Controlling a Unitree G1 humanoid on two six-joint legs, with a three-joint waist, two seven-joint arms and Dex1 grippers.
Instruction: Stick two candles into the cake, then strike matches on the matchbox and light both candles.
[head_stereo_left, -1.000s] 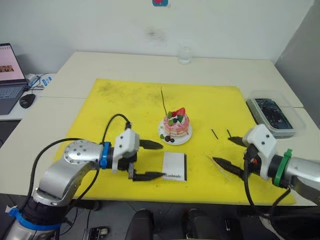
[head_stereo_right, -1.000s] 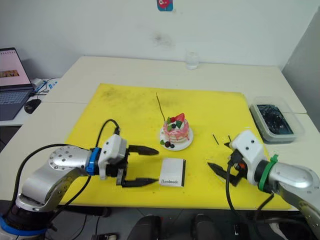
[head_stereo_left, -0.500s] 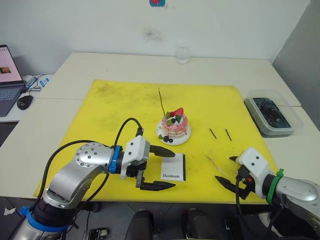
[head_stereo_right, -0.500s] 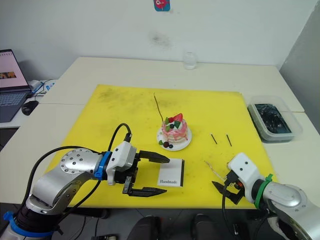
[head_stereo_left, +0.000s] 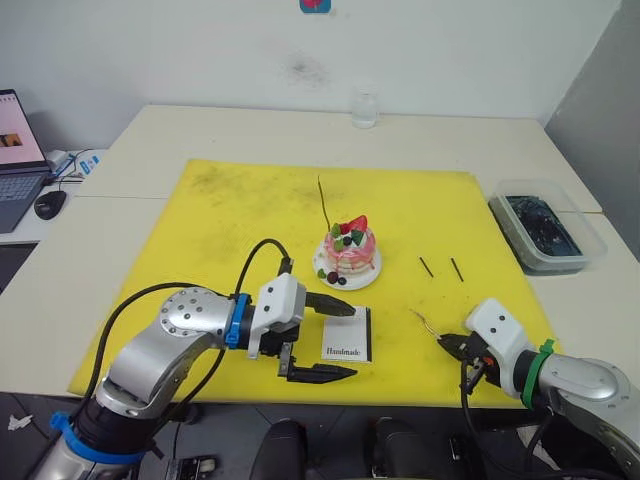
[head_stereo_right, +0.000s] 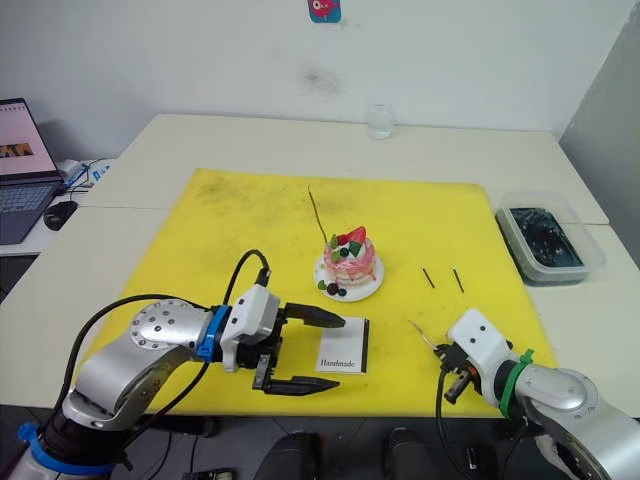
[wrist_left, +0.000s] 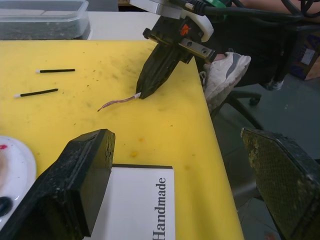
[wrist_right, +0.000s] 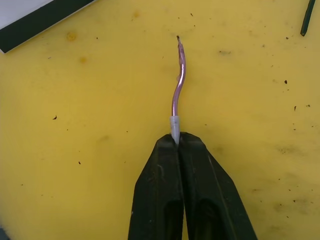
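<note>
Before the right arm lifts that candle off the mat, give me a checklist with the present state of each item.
1. Right pincer shut on the white end of the thin, curved, wire-like candle: ok.
2. Candle clear of the flat white matchbox printed "Handmade": ok.
3. Other thin candle standing by the small round pink cake with fruit on a white plate; whether stuck in: cannot tell.
4. Left pincer open in the air by the matchbox, not gripping it: ok.
5. Two short dark matches lying on the yellow mat, away from the lift: ok.
</note>
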